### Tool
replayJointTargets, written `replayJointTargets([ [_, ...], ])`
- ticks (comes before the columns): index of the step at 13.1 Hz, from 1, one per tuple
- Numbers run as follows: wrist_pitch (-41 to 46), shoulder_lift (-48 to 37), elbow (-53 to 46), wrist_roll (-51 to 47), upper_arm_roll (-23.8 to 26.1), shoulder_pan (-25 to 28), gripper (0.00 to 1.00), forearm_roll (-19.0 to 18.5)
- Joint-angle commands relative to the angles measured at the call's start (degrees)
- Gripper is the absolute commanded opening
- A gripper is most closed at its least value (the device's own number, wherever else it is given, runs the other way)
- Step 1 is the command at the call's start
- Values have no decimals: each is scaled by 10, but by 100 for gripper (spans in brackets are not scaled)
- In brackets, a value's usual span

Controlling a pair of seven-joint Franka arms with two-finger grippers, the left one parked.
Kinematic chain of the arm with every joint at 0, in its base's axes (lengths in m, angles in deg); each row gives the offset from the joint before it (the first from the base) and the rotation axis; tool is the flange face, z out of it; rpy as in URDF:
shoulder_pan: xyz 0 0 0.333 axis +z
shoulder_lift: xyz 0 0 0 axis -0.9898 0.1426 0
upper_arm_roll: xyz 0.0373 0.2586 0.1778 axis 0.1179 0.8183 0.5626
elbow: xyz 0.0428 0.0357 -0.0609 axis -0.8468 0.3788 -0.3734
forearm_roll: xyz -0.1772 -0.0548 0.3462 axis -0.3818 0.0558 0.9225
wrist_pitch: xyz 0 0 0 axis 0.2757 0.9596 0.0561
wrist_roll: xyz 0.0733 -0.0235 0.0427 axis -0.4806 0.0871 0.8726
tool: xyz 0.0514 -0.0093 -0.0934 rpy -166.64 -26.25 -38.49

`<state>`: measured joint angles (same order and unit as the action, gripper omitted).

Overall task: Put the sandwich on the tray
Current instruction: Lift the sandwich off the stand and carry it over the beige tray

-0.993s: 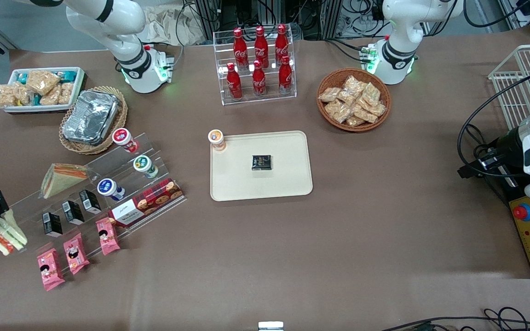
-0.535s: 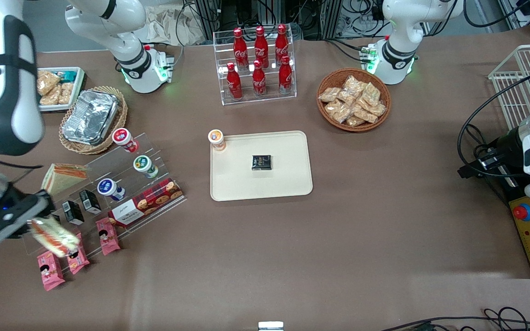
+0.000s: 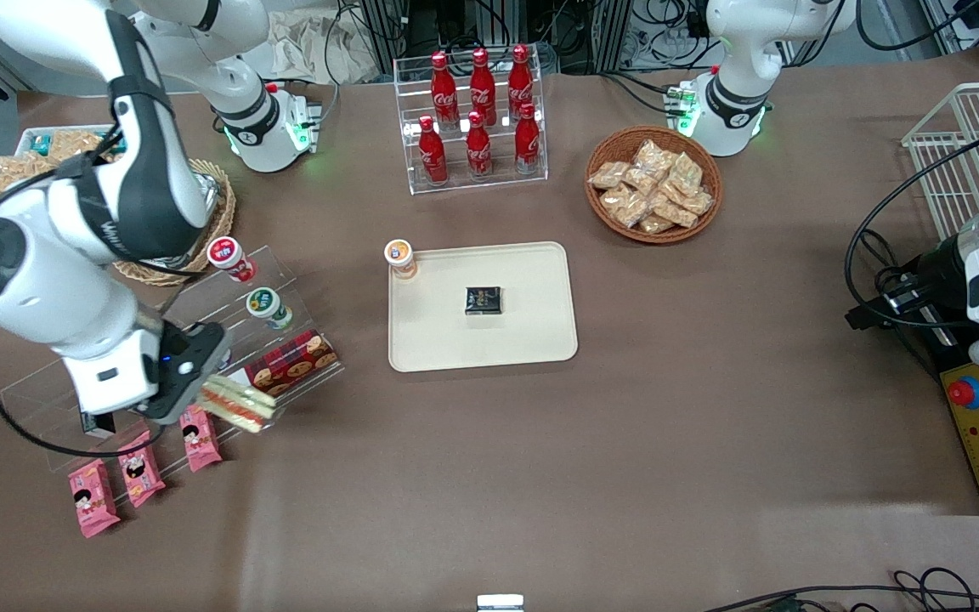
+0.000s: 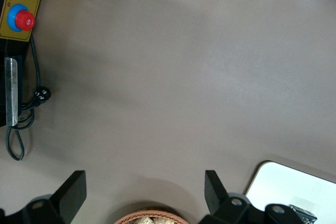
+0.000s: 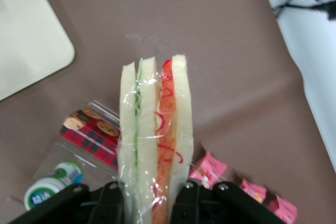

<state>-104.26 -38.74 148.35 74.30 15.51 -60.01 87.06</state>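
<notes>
From my remote station I note the following, taken in order across the front view. At the working arm's end of the tabletop (image 3: 710, 442) stands a clear stepped rack (image 3: 200, 297). Three pink snack packets (image 3: 139, 472) lie at its edge nearest the front camera, and a red plaid biscuit box (image 3: 281, 367) rests on it, with small round cups (image 3: 264, 306) higher up. The gripper (image 3: 205, 393) hangs above the nearer edge of that rack, just above the pink packets. Its fingers (image 5: 107, 203) are pinching the sandwich (image 3: 237, 405). The wrist view confirms the hold: both fingers press on the wrapped bread faces of the sandwich (image 5: 155, 161), with the green and red filling stripes showing edge-on between the slices. The sandwich is clear of the tabletop and sticks out from the fingers toward the tray. It sits beside the biscuit box and is nearer the front camera than the box.

The tray (image 3: 532, 340) lies near the middle of the tabletop, well apart from the sandwich. A small dark packet (image 3: 483, 300) rests on it, and an orange-lidded cup (image 3: 400, 257) stands at its corner. The sandwich is not yet on the tray.
</notes>
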Motion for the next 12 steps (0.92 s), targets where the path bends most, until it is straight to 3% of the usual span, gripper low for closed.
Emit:
replayJointTargets([
  [1,6,10,-5,10,-6,46,0,-7],
  [7,-8,67,1,15,-3,126,0,4],
  [9,-24,84,2,14,18,135,0,29],
  [12,-79,121,3,8,40,166,0,28],
])
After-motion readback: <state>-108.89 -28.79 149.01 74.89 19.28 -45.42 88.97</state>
